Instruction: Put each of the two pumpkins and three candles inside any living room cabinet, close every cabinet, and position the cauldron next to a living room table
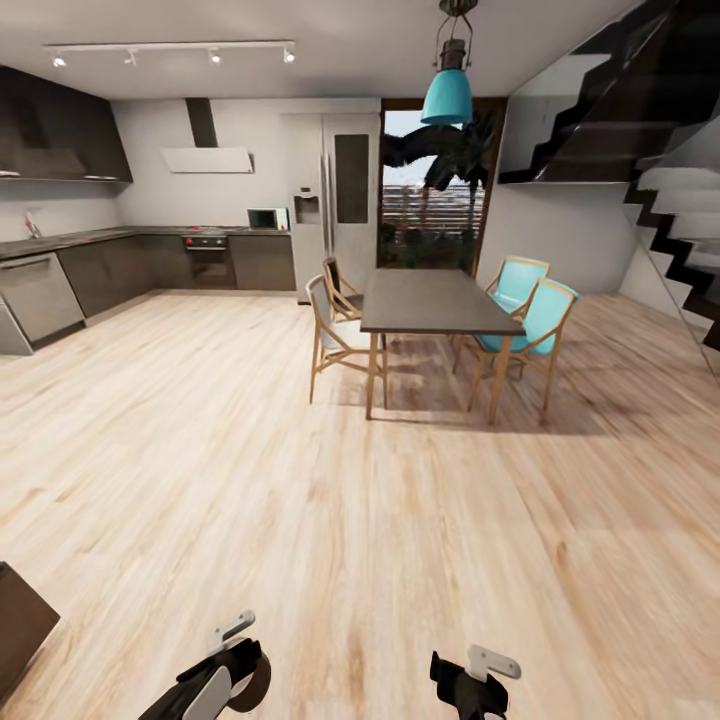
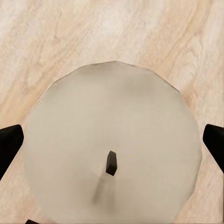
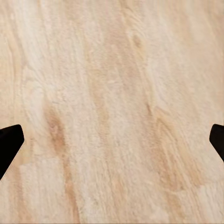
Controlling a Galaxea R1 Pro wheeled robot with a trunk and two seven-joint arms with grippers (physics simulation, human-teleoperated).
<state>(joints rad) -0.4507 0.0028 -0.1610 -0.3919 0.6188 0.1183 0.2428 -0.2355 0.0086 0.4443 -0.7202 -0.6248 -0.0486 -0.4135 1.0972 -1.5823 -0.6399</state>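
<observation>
Left gripper (image 2: 112, 140) fingers clamp candle (image 2: 112, 144), wick facing camera, above wood floor (image 1: 300, 520). Right gripper (image 3: 112, 140) fingers wide apart, empty. Broad free floor ahead; dining table (image 1: 435, 300), chairs (image 1: 335, 335) beyond.

Both arms hang low at the near edge of the head view, over the wooden floor (image 1: 300, 520), wrists bent so the grippers face down at it. The left gripper (image 2: 112, 140) has its two dark fingertips (image 2: 9, 142) spread wide, one on each side of a whitish candle (image 2: 112, 144) that sits between them (whether the pads press on it cannot be told). The right gripper (image 3: 112, 140) holds nothing: its black fingertips (image 3: 10, 140) stand far apart with bare floor between them.
</observation>
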